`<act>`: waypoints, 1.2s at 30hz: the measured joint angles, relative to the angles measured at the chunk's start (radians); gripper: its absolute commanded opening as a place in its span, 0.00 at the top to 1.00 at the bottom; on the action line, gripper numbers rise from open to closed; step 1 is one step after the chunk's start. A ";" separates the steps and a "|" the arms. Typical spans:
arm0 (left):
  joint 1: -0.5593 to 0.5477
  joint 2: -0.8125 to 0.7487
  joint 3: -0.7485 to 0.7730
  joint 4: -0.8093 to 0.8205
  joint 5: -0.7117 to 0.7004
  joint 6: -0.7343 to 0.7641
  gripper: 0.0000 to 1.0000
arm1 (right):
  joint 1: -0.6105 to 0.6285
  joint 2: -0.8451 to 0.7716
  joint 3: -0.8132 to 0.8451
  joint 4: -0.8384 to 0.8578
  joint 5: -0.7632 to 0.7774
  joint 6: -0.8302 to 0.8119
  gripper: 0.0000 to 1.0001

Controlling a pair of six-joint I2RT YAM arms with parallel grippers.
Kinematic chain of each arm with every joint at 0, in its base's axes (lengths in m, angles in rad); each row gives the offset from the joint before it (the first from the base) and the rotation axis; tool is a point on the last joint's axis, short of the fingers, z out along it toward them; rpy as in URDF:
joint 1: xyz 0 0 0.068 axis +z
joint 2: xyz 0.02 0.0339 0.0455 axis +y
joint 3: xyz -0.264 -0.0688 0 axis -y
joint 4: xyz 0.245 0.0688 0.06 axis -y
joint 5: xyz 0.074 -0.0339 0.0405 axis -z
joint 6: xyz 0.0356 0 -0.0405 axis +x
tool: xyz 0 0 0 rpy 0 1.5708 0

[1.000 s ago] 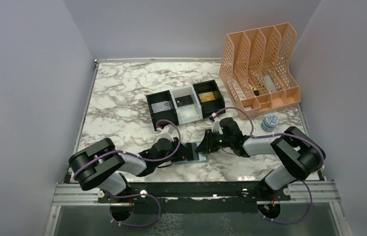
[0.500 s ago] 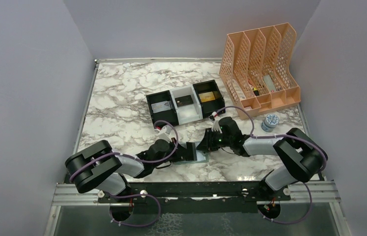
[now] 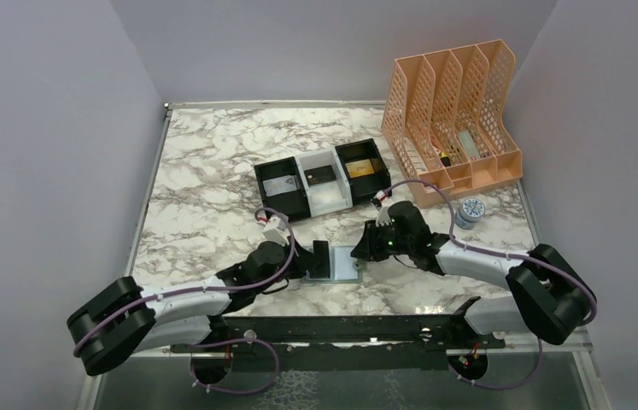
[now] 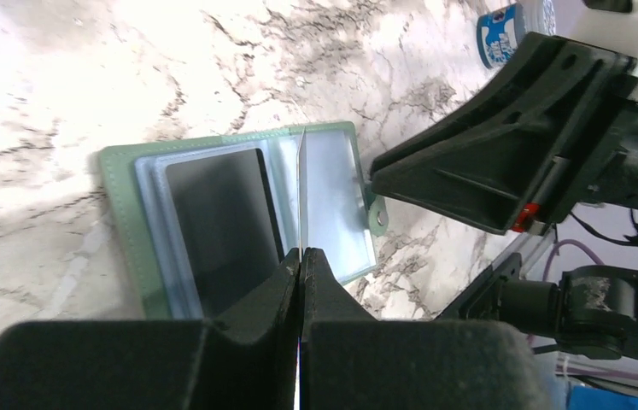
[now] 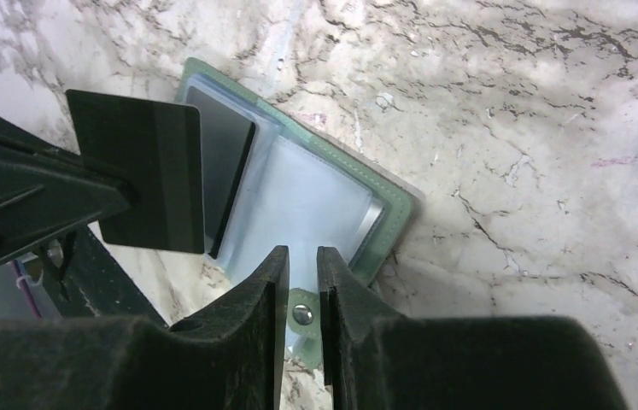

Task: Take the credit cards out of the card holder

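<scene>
The sage-green card holder lies open on the marble, pale blue pockets up. It also shows in the left wrist view and the right wrist view. My left gripper is shut on a black credit card, held on edge above the holder's left half. A second dark card sits in the left pocket. My right gripper has its jaws almost together, tips at the holder's right edge over the snap tab.
A black-and-white three-compartment tray with cards in it stands behind the holder. An orange file organizer is at the back right, with a small blue-and-white tin in front of it. The table's front rail is close in front of both grippers.
My left gripper has drawn back to the left with the black card, which now stands free of the pocket. The right gripper has shifted slightly right, still at the holder's edge.
</scene>
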 measured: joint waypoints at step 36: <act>0.000 -0.391 -0.034 -0.301 -0.096 0.135 1.00 | 0.189 0.143 0.140 -0.031 0.203 0.026 0.63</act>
